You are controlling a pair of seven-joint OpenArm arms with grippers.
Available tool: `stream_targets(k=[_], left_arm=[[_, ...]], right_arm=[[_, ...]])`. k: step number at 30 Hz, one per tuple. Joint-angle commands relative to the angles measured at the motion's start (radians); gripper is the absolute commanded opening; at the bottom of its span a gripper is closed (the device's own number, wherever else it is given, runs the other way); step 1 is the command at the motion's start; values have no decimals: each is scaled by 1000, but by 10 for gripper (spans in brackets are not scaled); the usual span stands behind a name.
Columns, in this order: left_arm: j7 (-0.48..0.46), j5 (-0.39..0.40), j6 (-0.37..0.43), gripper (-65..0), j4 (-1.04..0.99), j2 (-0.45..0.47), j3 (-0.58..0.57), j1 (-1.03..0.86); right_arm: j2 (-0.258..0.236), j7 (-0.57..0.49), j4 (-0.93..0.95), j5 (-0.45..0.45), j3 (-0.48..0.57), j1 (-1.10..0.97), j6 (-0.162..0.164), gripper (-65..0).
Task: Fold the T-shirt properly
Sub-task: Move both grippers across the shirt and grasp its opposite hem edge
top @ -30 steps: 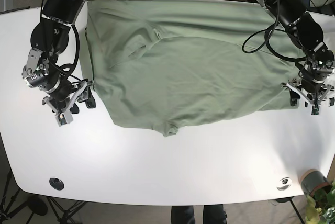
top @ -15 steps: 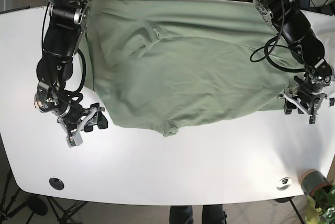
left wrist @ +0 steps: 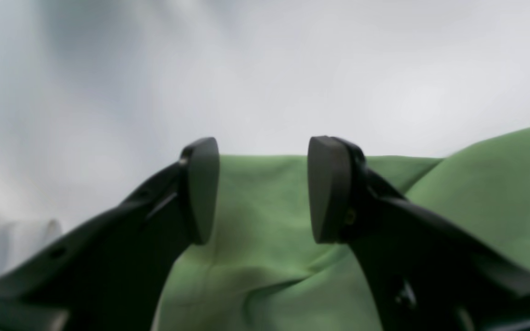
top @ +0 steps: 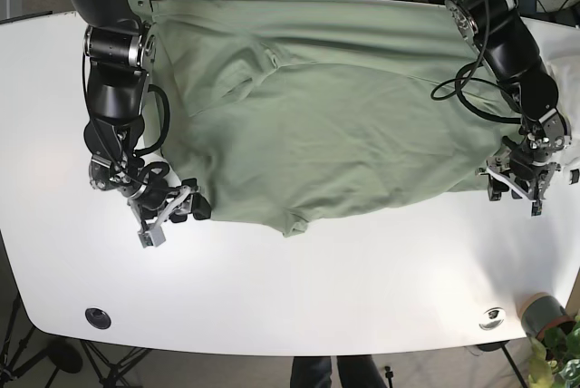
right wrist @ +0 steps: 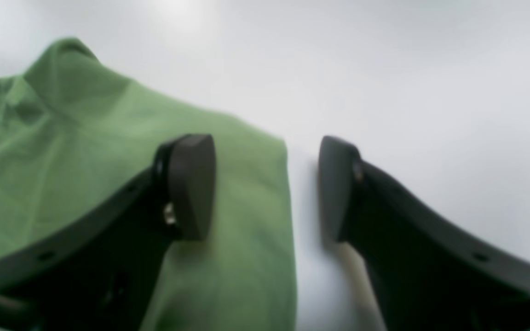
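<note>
The green T-shirt [top: 335, 107] lies spread and wrinkled over the far half of the white table [top: 290, 288]. My right gripper [top: 177, 214] is open at the shirt's lower left corner. In the right wrist view the right gripper [right wrist: 267, 184] straddles that corner's edge, and the T-shirt [right wrist: 85, 151] lies under one finger and part of the gap. My left gripper [top: 515, 181] is open at the shirt's right edge. Through the left wrist camera the left gripper [left wrist: 262, 188] stands low over a fold of the T-shirt [left wrist: 265, 248], with cloth showing between the fingers.
A potted plant [top: 548, 324] stands at the table's near right corner, beside a silver round fitting [top: 493, 317]. A black round fitting [top: 98, 317] sits near the front left edge. Cables and gear lie behind the table's far edge.
The right gripper has moved down and toward the shirt, from beside its left edge to its lower left corner. The left gripper has shifted slightly inward onto the shirt's right edge.
</note>
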State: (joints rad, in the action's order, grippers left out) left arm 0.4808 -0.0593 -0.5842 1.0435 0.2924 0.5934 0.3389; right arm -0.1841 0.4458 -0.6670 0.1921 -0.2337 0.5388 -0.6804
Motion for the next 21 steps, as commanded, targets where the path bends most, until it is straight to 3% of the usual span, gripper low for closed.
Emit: stream_targets(k=[1,12,17,21], left_arm=[[-21,17,-1,-353,14,29,1,25],[-21,17,-1,-351,13,64,4,22],[-21,11,0,-350,11,69,4,24],[-21,11,0,-282,-4,89,3,25]], right_arm=[[-15,-43,19,14,-3,34,-2,-306],[54,-18,22,11,-2,28,-3,-308],[62,-18,22,11,-2,28,-2,-308],[64,-17,22,11,-2,28,-2,-308]])
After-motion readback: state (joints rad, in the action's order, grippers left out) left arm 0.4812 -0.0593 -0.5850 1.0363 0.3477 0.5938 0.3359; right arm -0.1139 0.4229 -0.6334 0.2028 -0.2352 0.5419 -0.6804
